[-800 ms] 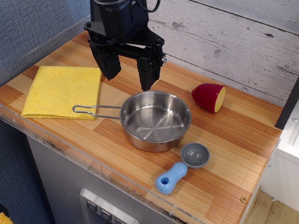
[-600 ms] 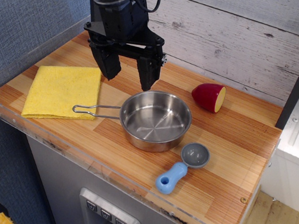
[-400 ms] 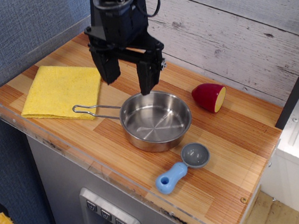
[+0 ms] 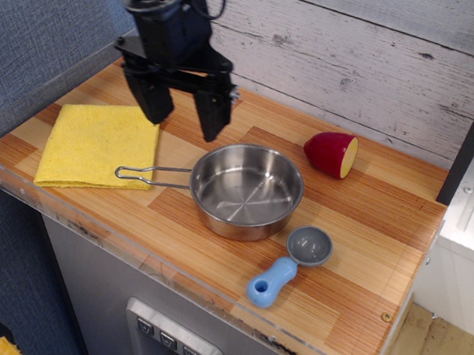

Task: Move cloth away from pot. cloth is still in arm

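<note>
Your black two-fingered gripper (image 4: 183, 121) hangs above the wooden counter with its jaws spread wide and nothing between them. It sits over the bare boards between the bright yellow folded cloth (image 4: 98, 143) and the shiny round stainless-steel pot (image 4: 246, 190), clear of both.

The cloth lies flat at the left end of the striped wooden countertop (image 4: 357, 241), close to the front left corner. It is not in the gripper, so the part of the task that asks for the cloth to be in the arm is not met as things stand. The pot sits near the middle of the counter, and its thin wire loop handle (image 4: 151, 174) points left, with the tip reaching past the cloth's right edge. I cannot tell whether the handle tip touches the cloth or only overlaps it from this angle. The pot bowl itself is apart from the cloth.

So you have separation between bowl and cloth, but little between handle and cloth. By my judgement, what is left is to bring the gripper left and down onto the cloth, pinch a fold, and carry it further from the pot without snagging the handle.

The red-and-yellow cut fruit piece (image 4: 331, 153) and the grey-and-blue scoop (image 4: 289, 267) lie to the right, well away from the work.
</note>
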Controlling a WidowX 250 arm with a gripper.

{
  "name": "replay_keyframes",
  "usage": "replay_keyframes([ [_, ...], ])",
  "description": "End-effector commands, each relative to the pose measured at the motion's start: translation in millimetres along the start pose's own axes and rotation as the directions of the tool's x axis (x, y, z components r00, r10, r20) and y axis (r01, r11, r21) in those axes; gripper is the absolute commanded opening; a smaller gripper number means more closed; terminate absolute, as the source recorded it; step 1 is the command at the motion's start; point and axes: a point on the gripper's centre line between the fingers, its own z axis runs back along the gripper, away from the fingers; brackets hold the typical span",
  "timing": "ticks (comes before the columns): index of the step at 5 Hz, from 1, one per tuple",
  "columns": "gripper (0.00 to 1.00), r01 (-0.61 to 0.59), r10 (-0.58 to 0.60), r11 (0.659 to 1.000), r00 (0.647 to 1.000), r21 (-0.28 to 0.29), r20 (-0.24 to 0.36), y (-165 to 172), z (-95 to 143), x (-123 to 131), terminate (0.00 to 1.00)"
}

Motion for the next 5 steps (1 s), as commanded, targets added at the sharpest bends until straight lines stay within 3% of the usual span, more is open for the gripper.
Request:
replay_keyframes([
  [1, 1.0, -0.048, 0.048, 0.997, 0.999, 0.066, -0.004, 47.3, 15.1, -13.2, 0.0],
  [3, 1.0, -0.096, 0.103, 0.988, 0.993, 0.117, -0.055, 80.2, 11.8, -19.1, 0.0],
  [5, 1.0, -0.104, 0.114, 0.985, 0.991, 0.138, -0.065, 101.0, 4.3, -7.6, 0.0],
])
